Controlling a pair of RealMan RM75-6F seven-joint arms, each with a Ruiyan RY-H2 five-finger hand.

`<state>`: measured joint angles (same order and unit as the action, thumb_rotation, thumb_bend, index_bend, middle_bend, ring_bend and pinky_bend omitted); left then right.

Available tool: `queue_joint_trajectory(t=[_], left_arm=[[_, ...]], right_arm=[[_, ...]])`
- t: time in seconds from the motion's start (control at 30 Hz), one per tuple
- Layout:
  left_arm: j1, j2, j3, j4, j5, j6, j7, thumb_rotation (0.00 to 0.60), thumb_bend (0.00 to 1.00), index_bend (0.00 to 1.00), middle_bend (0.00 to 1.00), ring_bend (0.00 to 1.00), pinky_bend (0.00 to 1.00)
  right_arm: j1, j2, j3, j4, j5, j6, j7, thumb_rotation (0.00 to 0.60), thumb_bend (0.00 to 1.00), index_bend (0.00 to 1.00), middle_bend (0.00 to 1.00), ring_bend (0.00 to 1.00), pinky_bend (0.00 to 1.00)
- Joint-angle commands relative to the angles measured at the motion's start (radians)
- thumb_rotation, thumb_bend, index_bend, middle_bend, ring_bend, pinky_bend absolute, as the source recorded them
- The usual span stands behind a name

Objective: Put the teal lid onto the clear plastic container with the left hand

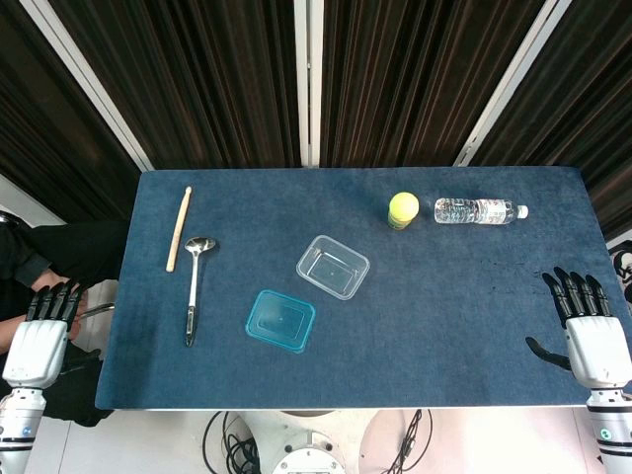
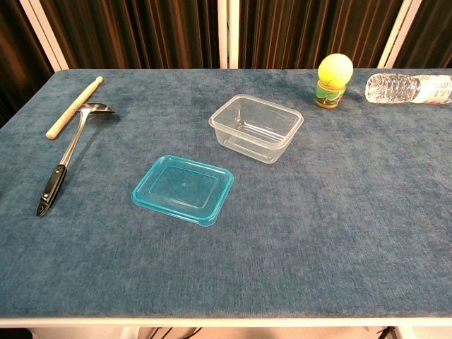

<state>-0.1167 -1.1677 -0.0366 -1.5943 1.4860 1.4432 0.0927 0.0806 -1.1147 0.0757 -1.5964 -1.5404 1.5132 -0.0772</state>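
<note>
Two hands I see only in the head view: my left hand (image 1: 39, 331) is off the counter's (image 1: 474, 326) left edge, my right hand (image 1: 591, 331) over its right edge, both with fingers spread and holding nothing. The teal lid (image 2: 183, 188), a flat rounded rectangle of translucent plastic, lies at 7 o'clock from the clear plastic container (image 2: 256, 128), near but apart. Open blue fabric surrounds both; a metal ladle (image 2: 70, 148) lies at 9 o'clock.
</note>
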Motion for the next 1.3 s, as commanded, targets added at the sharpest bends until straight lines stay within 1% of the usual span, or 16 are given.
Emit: queue_joint_trajectory(t=[0.03,0.33,0.4,0.5,0.6,0.63,0.7,0.77,0.8,0.87,0.93,1.03,1.1,1.17,1.3], left_arm=[[0.002,-0.011,-0.002,0.007,0.003,0.01,-0.001,0.6,0.03,0.0,0.0,0.0,0.02],[-0.001,-0.005,-0.001,-0.005,0.031,0.029,0.025,0.6,0.03,0.0,0.0,0.0,0.02],[-0.013,0.003,-0.007,-0.015,0.044,0.027,0.043,0.6,0.03,0.0,0.0,0.0,0.02],[-0.058,0.025,-0.02,-0.044,0.087,-0.001,0.069,0.6,0.03,0.0,0.0,0.0,0.02],[-0.131,0.043,-0.035,-0.083,0.143,-0.064,0.081,0.6,0.03,0.02,0.01,0.0,0.02],[-0.166,0.047,-0.04,-0.099,0.162,-0.101,0.091,0.6,0.06,0.05,0.03,0.0,0.04],[-0.23,0.05,-0.05,-0.13,0.178,-0.185,0.12,0.6,0.14,0.09,0.05,0.0,0.05],[-0.286,0.048,-0.059,-0.16,0.178,-0.267,0.158,0.6,0.19,0.11,0.06,0.0,0.06],[-0.322,0.042,-0.067,-0.178,0.167,-0.322,0.185,0.6,0.19,0.11,0.06,0.0,0.06],[-0.373,0.026,-0.081,-0.196,0.14,-0.401,0.237,0.6,0.19,0.11,0.06,0.0,0.07],[-0.422,-0.001,-0.097,-0.218,0.08,-0.484,0.327,0.6,0.18,0.11,0.06,0.0,0.07],[-0.488,-0.061,-0.117,-0.227,-0.01,-0.576,0.432,0.6,0.16,0.1,0.06,0.0,0.07],[-0.526,-0.102,-0.13,-0.225,-0.09,-0.62,0.496,0.6,0.15,0.07,0.05,0.0,0.07],[-0.558,-0.141,-0.139,-0.215,-0.161,-0.651,0.532,0.6,0.14,0.05,0.05,0.0,0.07],[-0.636,-0.211,-0.14,-0.183,-0.315,-0.704,0.625,0.6,0.14,0.04,0.04,0.0,0.07]], right_arm=[[0.002,0.001,0.002,-0.002,0.001,0.0,-0.003,0.6,0.09,0.0,0.05,0.0,0.01],[-0.004,-0.003,0.002,0.009,0.0,0.014,0.014,0.6,0.09,0.0,0.05,0.0,0.01],[-0.008,-0.003,0.003,0.012,0.0,0.023,0.018,0.6,0.09,0.0,0.05,0.0,0.01],[-0.012,0.005,0.005,0.011,-0.002,0.032,0.015,0.6,0.09,0.0,0.05,0.0,0.01],[-0.011,0.017,0.008,0.003,-0.009,0.039,0.01,0.6,0.09,0.0,0.05,0.0,0.01],[-0.01,0.021,0.008,0.001,-0.013,0.042,0.008,0.6,0.09,0.0,0.05,0.0,0.01],[-0.009,0.024,0.01,-0.003,-0.018,0.046,0.008,0.6,0.09,0.0,0.05,0.0,0.01],[-0.009,0.025,0.01,-0.004,-0.02,0.048,0.009,0.6,0.09,0.0,0.05,0.0,0.01],[-0.009,0.025,0.01,-0.003,-0.021,0.049,0.01,0.6,0.09,0.0,0.05,0.0,0.01],[-0.01,0.024,0.009,-0.001,-0.022,0.05,0.011,0.6,0.09,0.0,0.05,0.0,0.01],[-0.013,0.019,0.007,0.005,-0.022,0.054,0.015,0.6,0.09,0.0,0.05,0.0,0.01],[-0.017,0.013,0.006,0.015,-0.015,0.054,0.024,0.6,0.09,0.0,0.05,0.0,0.01],[-0.02,0.011,0.007,0.022,-0.009,0.055,0.03,0.6,0.09,0.0,0.05,0.0,0.01],[-0.021,0.01,0.007,0.026,-0.005,0.055,0.034,0.6,0.09,0.0,0.05,0.0,0.01],[-0.021,0.006,0.008,0.034,-0.004,0.054,0.043,0.6,0.09,0.0,0.05,0.0,0.01]])
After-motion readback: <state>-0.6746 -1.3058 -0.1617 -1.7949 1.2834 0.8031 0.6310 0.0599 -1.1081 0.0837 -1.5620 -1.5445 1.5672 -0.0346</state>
